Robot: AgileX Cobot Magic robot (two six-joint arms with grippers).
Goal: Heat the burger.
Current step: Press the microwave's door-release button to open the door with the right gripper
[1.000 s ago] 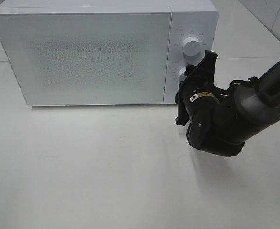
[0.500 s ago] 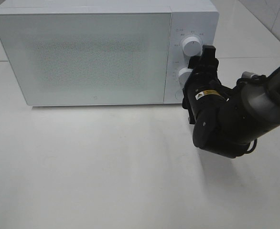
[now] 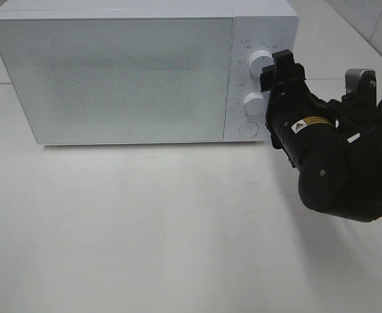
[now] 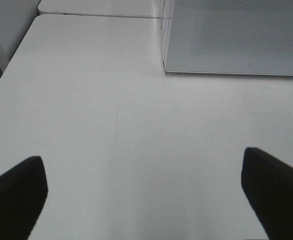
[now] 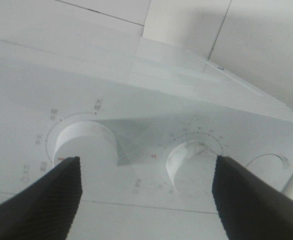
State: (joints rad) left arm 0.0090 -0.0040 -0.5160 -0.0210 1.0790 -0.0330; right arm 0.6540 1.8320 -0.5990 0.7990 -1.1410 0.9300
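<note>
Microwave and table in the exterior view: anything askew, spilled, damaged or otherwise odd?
Nothing stands out. The microwave sits square on the white table, its door shut, its upper knob and lower knob intact, with no spill. The right end effector is open in front of the control panel.

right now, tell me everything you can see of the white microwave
The boxy white microwave stands upright on the white table, its frosted speckled door shut, so nothing inside shows. The panel on its right carries two round white knobs, upper knob and lower knob, above a round button. The open black right hand hovers at the knobs, touching neither as far as shows.
</note>
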